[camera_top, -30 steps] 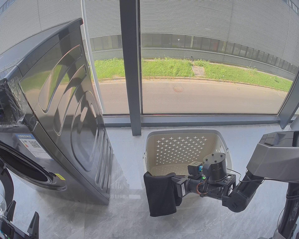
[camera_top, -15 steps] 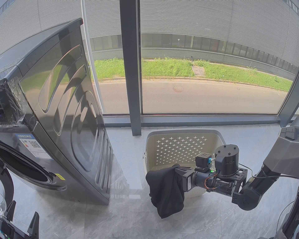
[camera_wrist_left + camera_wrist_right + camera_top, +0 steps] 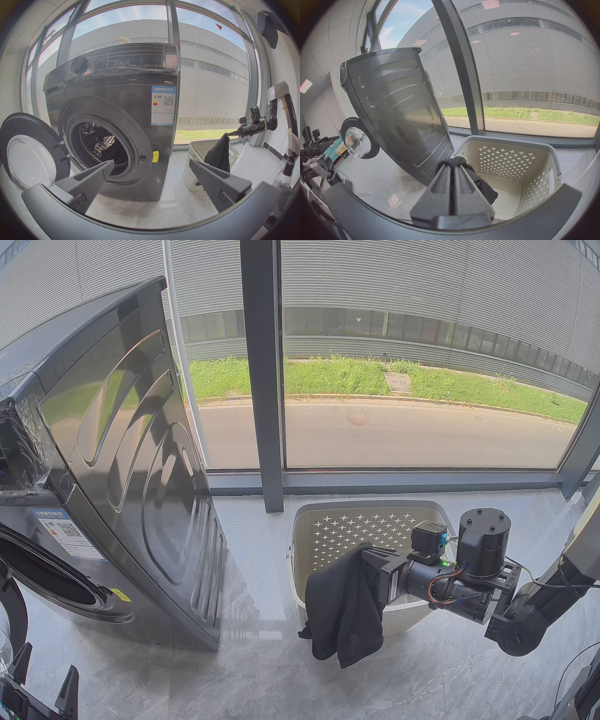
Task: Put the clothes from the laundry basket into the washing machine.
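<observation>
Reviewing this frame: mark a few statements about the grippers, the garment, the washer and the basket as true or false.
1. The right gripper is shut on a black garment. True.
2. The washing machine has its door closed. False: the door is swung open and the drum shows.
3. The left gripper holds a second garment. False: it is open and empty.
4. The laundry basket stands on the floor by the window. True.
</observation>
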Tool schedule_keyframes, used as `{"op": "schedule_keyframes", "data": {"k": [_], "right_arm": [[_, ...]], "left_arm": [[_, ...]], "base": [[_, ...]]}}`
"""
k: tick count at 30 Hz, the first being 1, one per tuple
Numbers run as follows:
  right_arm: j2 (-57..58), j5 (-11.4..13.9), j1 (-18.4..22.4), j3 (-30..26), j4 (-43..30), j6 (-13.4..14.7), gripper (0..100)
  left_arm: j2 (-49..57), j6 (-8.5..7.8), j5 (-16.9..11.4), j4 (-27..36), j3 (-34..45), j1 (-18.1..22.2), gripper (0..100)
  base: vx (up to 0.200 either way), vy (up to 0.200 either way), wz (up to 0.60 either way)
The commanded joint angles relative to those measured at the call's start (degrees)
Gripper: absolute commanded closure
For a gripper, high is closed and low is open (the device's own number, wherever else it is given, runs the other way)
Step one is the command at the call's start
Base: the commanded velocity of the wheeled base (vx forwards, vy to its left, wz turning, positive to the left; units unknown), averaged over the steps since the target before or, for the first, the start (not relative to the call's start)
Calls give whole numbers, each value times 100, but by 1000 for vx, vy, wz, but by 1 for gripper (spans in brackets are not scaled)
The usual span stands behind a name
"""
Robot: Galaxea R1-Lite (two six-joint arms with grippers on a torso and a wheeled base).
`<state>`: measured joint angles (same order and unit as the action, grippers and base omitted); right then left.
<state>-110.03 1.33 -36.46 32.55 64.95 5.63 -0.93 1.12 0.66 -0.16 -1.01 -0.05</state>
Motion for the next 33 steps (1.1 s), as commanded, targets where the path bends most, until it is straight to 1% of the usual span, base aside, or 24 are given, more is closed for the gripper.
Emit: {"op": "schedule_keyframes", "data": {"k": [1, 10, 13, 16, 17, 18, 19, 22, 30, 33], "right_arm": [[412, -133, -19, -3, 9, 8, 100], [1089, -168, 78, -21, 18, 122, 100], [1353, -335, 157, -82, 44, 237, 100], [1476, -361, 201, -196, 237, 289, 100], [1555, -370, 201, -258, 413, 289, 100], [1555, -370, 201, -258, 413, 289, 100], [1643, -370, 280, -346, 571, 289, 100], [1810, -440, 394, -434, 694, 289, 100], [2030, -493, 403, -390, 721, 219, 100], [2047, -581, 403, -363, 721, 201, 100]], "left_arm": [[93, 2, 4, -2, 84, 5, 0], [93, 2, 4, -2, 84, 5, 0], [93, 2, 4, -2, 84, 5, 0], [93, 2, 4, -2, 84, 5, 0], [93, 2, 4, -2, 84, 5, 0], [93, 2, 4, -2, 84, 5, 0], [93, 11, 4, -2, 84, -4, 0], [93, 2, 4, -2, 84, 5, 0], [93, 11, 4, -2, 84, 5, 0], [93, 11, 4, -2, 84, 5, 0]], "base": [[0, 0, 0], [0, 0, 0], [0, 0, 0], [0, 0, 0], [0, 0, 0], [0, 0, 0], [0, 0, 0], [0, 0, 0], [0, 0, 0], [0, 0, 0]]}}
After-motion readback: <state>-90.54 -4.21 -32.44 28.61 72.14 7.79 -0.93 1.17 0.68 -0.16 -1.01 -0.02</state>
